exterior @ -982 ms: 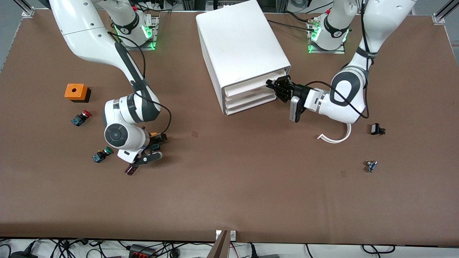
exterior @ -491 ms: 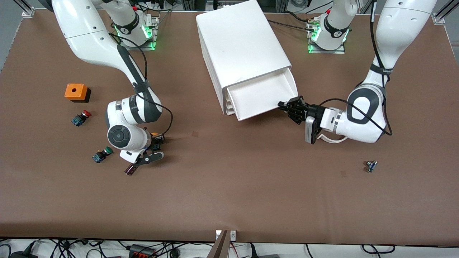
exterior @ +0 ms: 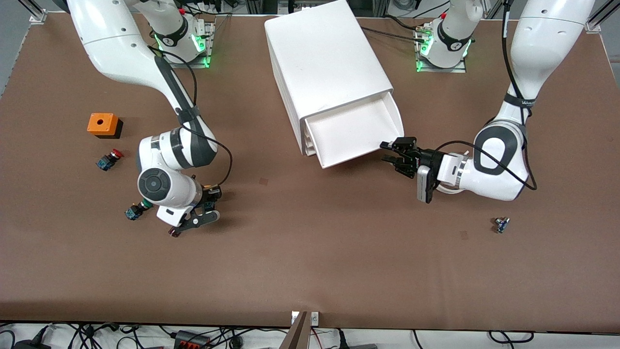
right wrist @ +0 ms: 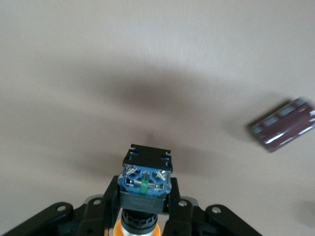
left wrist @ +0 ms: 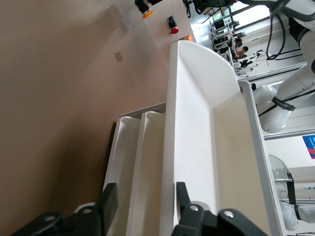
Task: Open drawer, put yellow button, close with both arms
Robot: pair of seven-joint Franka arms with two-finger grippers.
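Front view: the drawer (exterior: 356,132), top of the white cabinet (exterior: 324,58), stands pulled well out; the left gripper (exterior: 398,154) sits at its front corner toward the left arm's end, fingers spread, apparently off the lip. The right gripper (exterior: 201,206) is low over the table toward the right arm's end, pinching the yellow button (exterior: 209,188), with the green-capped button (exterior: 136,209) beside it and a small dark block (exterior: 174,231) just by its fingertips. Left wrist view: the gripper's fingers (left wrist: 106,206) stand apart on either side of the drawer's front wall, not pressing it. Right wrist view: the button's black-and-blue body (right wrist: 144,179) is clamped between the pads, orange cap toward the palm. Judgement: the button is light, rigid and smooth; a hold across the body is sound. The drawer is light, thin plastic that may flex; take it at the front lip. Against a second ago, the drawer was shut and gripped; the left gripper has since released it, and the right has shifted slightly.
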